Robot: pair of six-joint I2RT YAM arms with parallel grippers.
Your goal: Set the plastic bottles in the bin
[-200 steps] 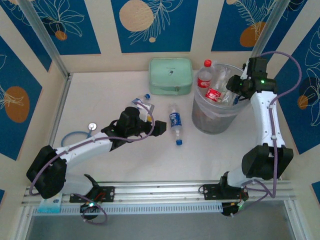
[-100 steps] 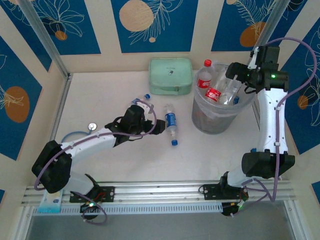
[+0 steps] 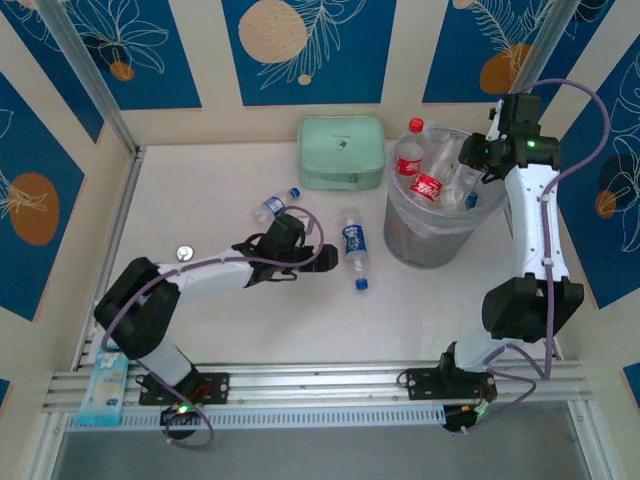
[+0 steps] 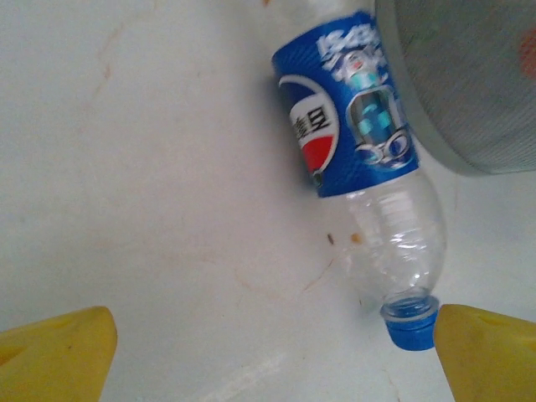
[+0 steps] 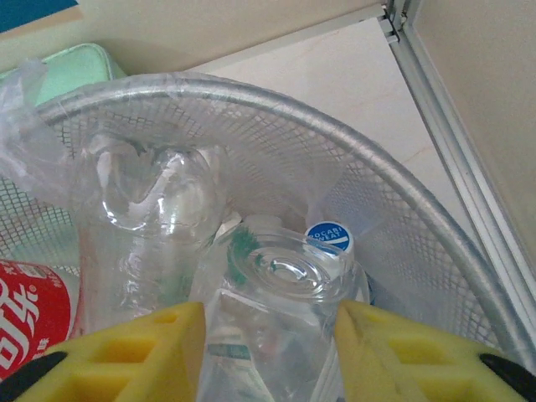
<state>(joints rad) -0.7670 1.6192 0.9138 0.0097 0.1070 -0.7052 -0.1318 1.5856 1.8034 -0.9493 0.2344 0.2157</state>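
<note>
A clear plastic bottle [image 3: 352, 243] with a blue Pepsi label lies on the white table left of the bin [image 3: 400, 235]. In the left wrist view this bottle [image 4: 352, 151] points its blue cap [image 4: 410, 322] at my right-hand fingertip [image 4: 486, 347]. My left gripper [image 3: 320, 250] [image 4: 276, 356] is open, low over the table just short of the cap. A second small bottle [image 3: 272, 205] lies farther back. My right gripper [image 3: 478, 158] [image 5: 268, 318] hangs over the bin [image 5: 335, 142], its yellow pads [image 5: 134, 352] part open above a clear bottle [image 5: 285, 276] standing among others.
A mint-green case [image 3: 342, 150] sits left of the bin at the back. A red-labelled bottle [image 3: 410, 160] [image 5: 25, 310] and a crushed clear one [image 5: 151, 209] stand up out of the bin. A stethoscope [image 3: 185, 253] lies beside the left arm. Walls enclose three sides.
My left arm has stretched lower toward the blue-labelled bottle. My right gripper rose over the bin, opened, and stays part open above the clear bottle.
</note>
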